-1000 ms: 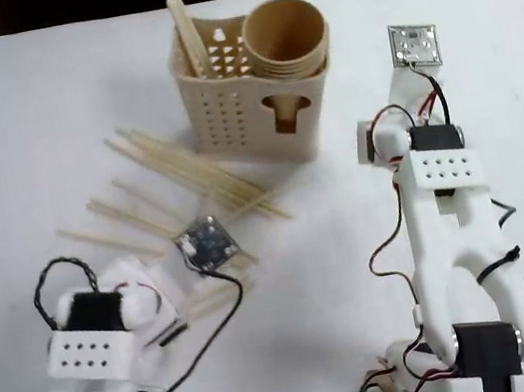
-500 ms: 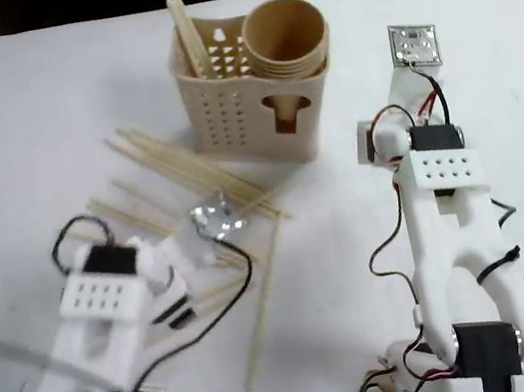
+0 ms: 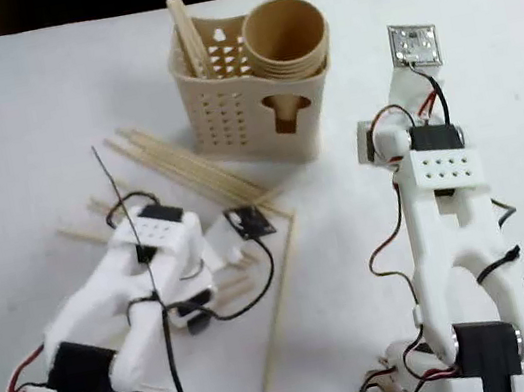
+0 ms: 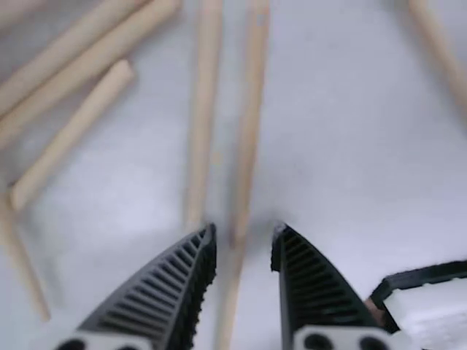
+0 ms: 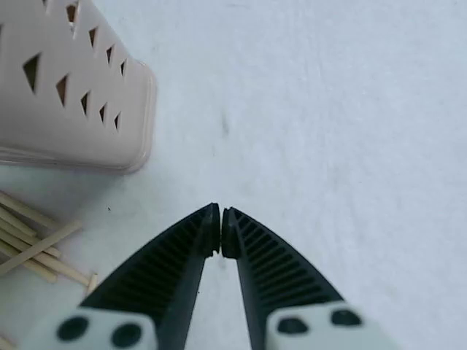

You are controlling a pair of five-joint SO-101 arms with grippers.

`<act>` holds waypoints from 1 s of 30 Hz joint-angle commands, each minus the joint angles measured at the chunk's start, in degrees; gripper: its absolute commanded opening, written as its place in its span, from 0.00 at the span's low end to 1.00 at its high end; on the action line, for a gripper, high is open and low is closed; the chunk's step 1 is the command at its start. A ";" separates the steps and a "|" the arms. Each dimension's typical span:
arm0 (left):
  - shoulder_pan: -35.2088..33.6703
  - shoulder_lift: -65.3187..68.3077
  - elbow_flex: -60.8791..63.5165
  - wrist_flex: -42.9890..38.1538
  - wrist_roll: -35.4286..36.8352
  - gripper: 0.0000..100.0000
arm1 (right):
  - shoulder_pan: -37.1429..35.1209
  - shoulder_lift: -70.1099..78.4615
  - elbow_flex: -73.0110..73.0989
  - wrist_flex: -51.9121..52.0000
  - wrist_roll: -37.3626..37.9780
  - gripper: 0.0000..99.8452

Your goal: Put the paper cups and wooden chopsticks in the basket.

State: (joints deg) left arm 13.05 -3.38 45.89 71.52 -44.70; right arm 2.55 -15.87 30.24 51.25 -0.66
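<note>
The white plastic left arm (image 3: 128,301) is folded low, wrist bent downward, and its left gripper (image 4: 243,237) holds black ribbed jaws slightly apart. The white right arm (image 3: 445,225) stretches forward; its right gripper (image 5: 220,219) has its jaws pressed together.

The high camera looks steeply down on the table (image 3: 21,96), with the basket (image 3: 227,111) toward its far edge. The right wrist camera sits low beside the basket and shares its wall. The left wrist camera hangs close over chopsticks (image 4: 251,109), seemingly in front of the basket.
</note>
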 commanded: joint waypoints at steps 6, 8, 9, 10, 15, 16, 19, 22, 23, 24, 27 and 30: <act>0.66 -0.13 -1.14 -3.34 6.15 0.14 | 0.57 -2.42 -0.26 -0.84 -0.35 0.02; 0.66 -0.22 -1.14 -3.43 6.42 0.13 | 0.57 -2.42 -0.26 -0.84 -0.35 0.02; 0.66 -0.31 -1.23 -3.34 6.51 0.12 | 0.57 -2.42 -0.26 -0.84 -0.35 0.02; 0.75 -0.40 -1.23 -2.99 6.51 0.10 | 0.57 -2.42 -0.26 -0.84 -0.35 0.02; 3.30 -7.60 -1.05 3.69 6.59 0.08 | 0.40 -2.42 -0.26 -0.84 -0.35 0.02; 3.03 -9.80 -0.88 4.48 6.59 0.11 | 0.31 -2.42 -0.26 -0.84 -0.35 0.02; 1.27 -16.31 -0.70 5.80 6.59 0.19 | 0.40 -2.42 -0.26 -0.84 -0.35 0.02; 0.04 -21.23 -0.70 6.42 6.51 0.24 | 0.48 -2.42 -0.26 -0.84 -0.35 0.02; -0.13 -22.02 -0.53 6.42 6.51 0.25 | 0.48 -2.42 -0.26 -0.84 -0.35 0.02; -0.13 -22.29 0.18 6.15 6.15 0.25 | 0.48 -2.42 -0.26 -0.84 -0.35 0.02; -0.04 -22.29 3.87 3.16 5.98 0.26 | 0.48 -2.42 -0.26 -0.84 -0.35 0.02; -0.66 -22.29 8.18 -2.46 5.98 0.27 | 0.48 -2.42 -0.26 -0.84 -0.35 0.02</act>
State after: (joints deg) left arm 13.49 -23.78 51.87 73.63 -38.81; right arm 2.55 -15.87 30.24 51.25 -0.66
